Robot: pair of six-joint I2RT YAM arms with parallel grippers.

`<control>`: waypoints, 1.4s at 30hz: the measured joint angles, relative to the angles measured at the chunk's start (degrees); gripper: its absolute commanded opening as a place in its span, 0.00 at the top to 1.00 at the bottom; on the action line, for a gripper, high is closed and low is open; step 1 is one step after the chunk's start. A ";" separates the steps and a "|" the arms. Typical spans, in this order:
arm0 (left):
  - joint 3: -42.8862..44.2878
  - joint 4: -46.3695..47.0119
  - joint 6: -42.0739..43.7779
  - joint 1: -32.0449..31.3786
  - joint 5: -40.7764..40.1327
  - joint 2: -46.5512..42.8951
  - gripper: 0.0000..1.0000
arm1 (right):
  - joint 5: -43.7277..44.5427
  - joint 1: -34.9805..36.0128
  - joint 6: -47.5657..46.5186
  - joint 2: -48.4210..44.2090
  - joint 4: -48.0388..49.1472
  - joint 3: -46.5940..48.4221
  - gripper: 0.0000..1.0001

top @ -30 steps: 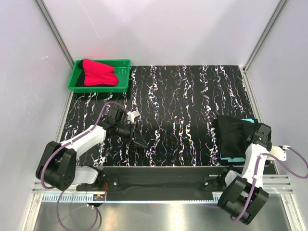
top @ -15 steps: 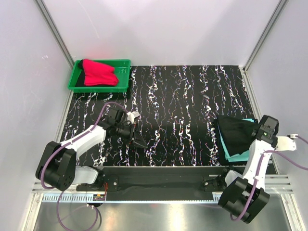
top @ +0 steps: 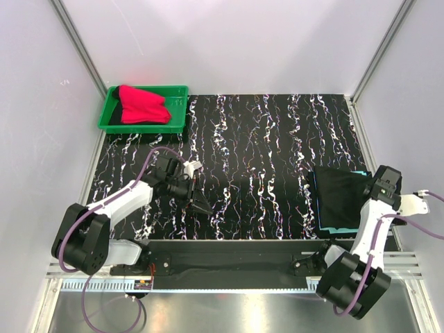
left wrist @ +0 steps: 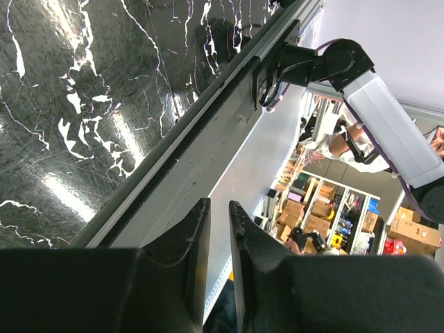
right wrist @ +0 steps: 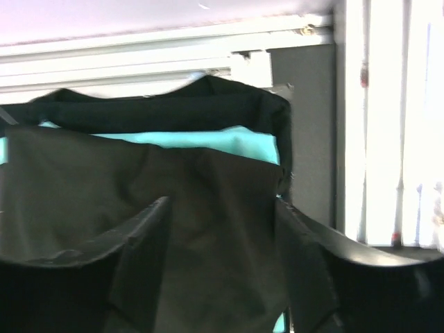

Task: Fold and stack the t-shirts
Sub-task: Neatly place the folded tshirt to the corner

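Observation:
A folded black t-shirt (top: 338, 200) lies flat at the right side of the table on a turquoise t-shirt (top: 341, 229), whose edge peeks out at the near side. My right gripper (top: 378, 189) is open at the black shirt's right edge. In the right wrist view its gripper (right wrist: 220, 208) hangs spread above the black shirt (right wrist: 104, 173), holding nothing, with a strip of turquoise (right wrist: 201, 141) beyond. A bright red t-shirt (top: 142, 104) lies in the green tray (top: 177, 91). My left gripper (top: 201, 206) is shut and empty over the table's near left; in its wrist view the gripper (left wrist: 218, 205) points past the table's front rail.
The green tray stands at the far left corner by the left wall. The table top (top: 263, 139) is black with white marbling. The enclosure's walls and frame posts bound the table on three sides. A metal rail (left wrist: 208, 139) runs along the front edge.
The right gripper has let go of the black shirt and drawn back to the right. The shirt, bunched and lifted before, now lies flat over the turquoise one. The left arm has not moved.

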 measured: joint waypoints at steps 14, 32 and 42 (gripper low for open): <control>0.00 0.02 0.42 0.04 0.39 1.55 0.79 | -3.93 0.00 -5.31 6.56 -9.57 16.15 0.77; 0.11 0.02 -1.36 0.09 0.35 0.44 0.79 | -2.16 -0.02 6.36 19.10 -9.01 3.54 0.88; 0.11 0.02 -2.75 0.09 0.28 -2.25 0.79 | 3.74 -0.15 6.56 23.21 -7.34 5.03 0.88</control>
